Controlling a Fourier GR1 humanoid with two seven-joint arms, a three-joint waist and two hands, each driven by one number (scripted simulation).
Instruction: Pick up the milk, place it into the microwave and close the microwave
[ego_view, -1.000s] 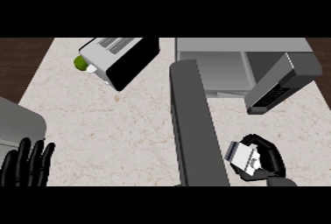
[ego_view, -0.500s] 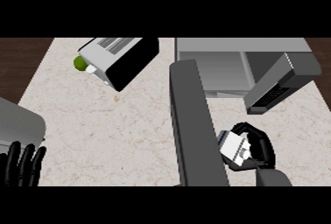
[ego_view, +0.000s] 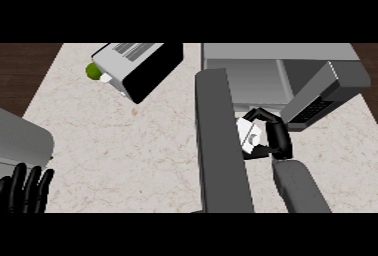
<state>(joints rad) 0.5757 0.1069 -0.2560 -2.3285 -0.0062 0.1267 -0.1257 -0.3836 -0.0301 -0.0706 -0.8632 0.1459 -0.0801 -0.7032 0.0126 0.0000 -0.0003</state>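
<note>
The milk (ego_view: 252, 136) is a small white carton, held in my right hand (ego_view: 273, 134), whose black fingers curl round it and hide much of it. Hand and carton hover just in front of the open microwave (ego_view: 255, 75), a grey box at the top right with a bare cavity. Its open door (ego_view: 220, 145) sticks out toward me as a long dark grey slab immediately left of the carton. My left hand (ego_view: 26, 189) rests open at the lower left edge, fingers up.
A toaster (ego_view: 136, 64) lies tilted at the top left with a green object (ego_view: 94, 71) beside it. A grey panel with buttons (ego_view: 325, 97) stands right of the microwave opening. A grey object (ego_view: 22, 142) sits at the left edge.
My right hand has carried the milk up the view toward the microwave opening, along the right side of the open door. The left hand has sunk slightly lower at the edge.
</note>
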